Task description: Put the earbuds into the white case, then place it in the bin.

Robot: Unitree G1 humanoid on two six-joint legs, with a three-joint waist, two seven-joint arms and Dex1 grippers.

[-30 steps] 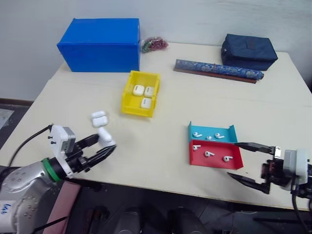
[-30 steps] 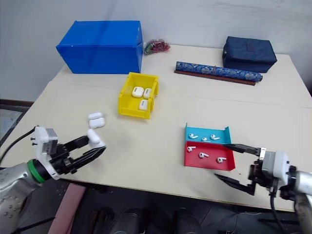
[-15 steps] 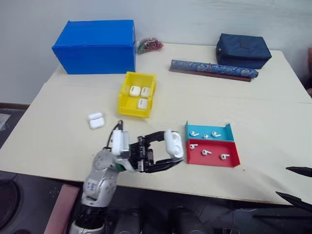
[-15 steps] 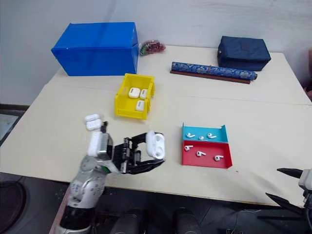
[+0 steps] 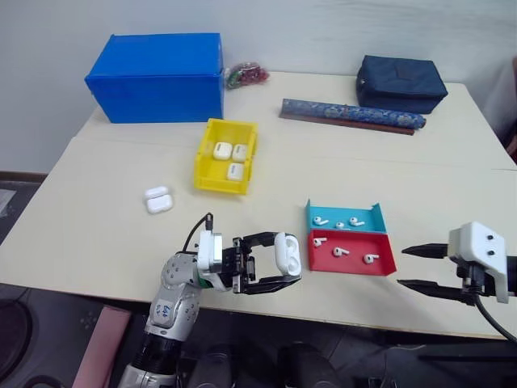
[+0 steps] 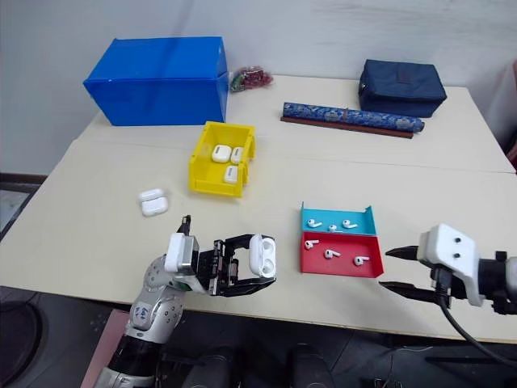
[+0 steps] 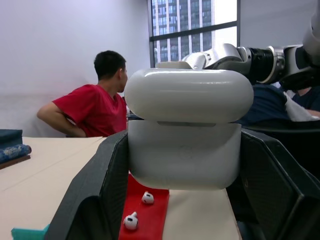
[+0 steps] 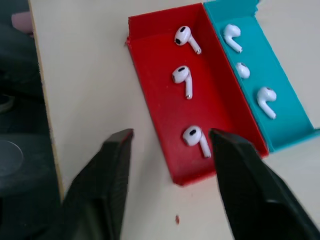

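Cream table (image 5: pixel 452 194), red tray (image 5: pixel 353 257) taken as landmark. Far left of it and further back, one open spare case is noted; the yellow bin (image 5: pixel 227 156), up-left of it, is loaded with three cases. Just left of it, the white case (image 5: pixel 286 252) is clamped in the left gripper (image 5: pixel 284 259). Three earbuds (image 8: pixel 188 79) are seen lying inside it. Right of it, the right gripper (image 5: pixel 412 267) is held with fingers (image 8: pixel 240 167) parted, empty.

Probably an office: high-rise windows (image 7: pixel 194 25), plain table (image 5: pixel 121 234), seated person (image 7: pixel 95 107).
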